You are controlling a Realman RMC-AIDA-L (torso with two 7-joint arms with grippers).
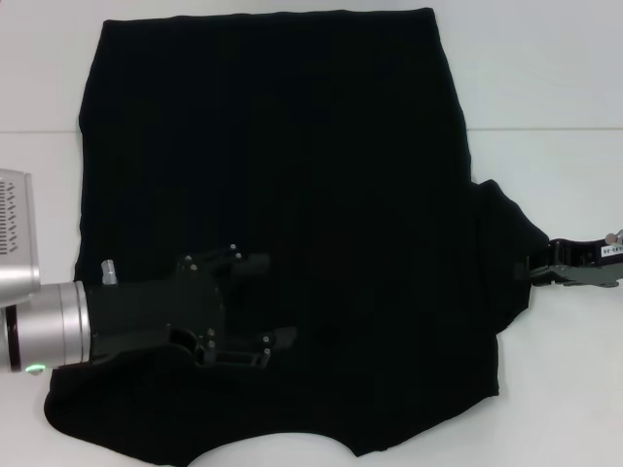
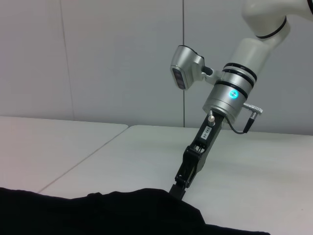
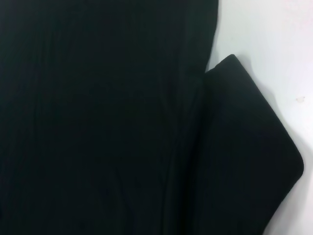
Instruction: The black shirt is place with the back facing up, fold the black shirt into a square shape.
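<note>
— Left gripper (image 1: pixel 261 309) first: where was it?

— Over the shirt (image 1: pixel 292 175), on its near left part, reaching in from the robot's left. Its two black fingers (image 1: pixel 255 263) stood apart, one farther from the robot and one nearer, with dark cloth showing between them. Against black fabric I couldn't tell whether they touched the shirt.

— And the right gripper (image 1: pixel 537 270)?

— At the tip of the shirt's right sleeve (image 1: pixel 506 243), low on the worktop (image 1: pixel 545 97). In the left wrist view it (image 2: pixel 177 190) slanted down from its silver arm and met the cloth's edge (image 2: pixel 146 196) right at the fingertips. Whether those fingers were pinched on the sleeve or apart, I couldn't tell.

— How did the shirt lie?

— Spread flat across the white worktop, filling most of the head view. Its straight far edge ran near the worktop's far side; the curved neck edge was closest to the robot. The right sleeve stuck out sideways toward the right gripper. In the right wrist view that sleeve (image 3: pixel 254 161) lay as a rounded flap just beside the body of the shirt (image 3: pixel 98 117), with bare worktop (image 3: pixel 274 39) past it.
</note>
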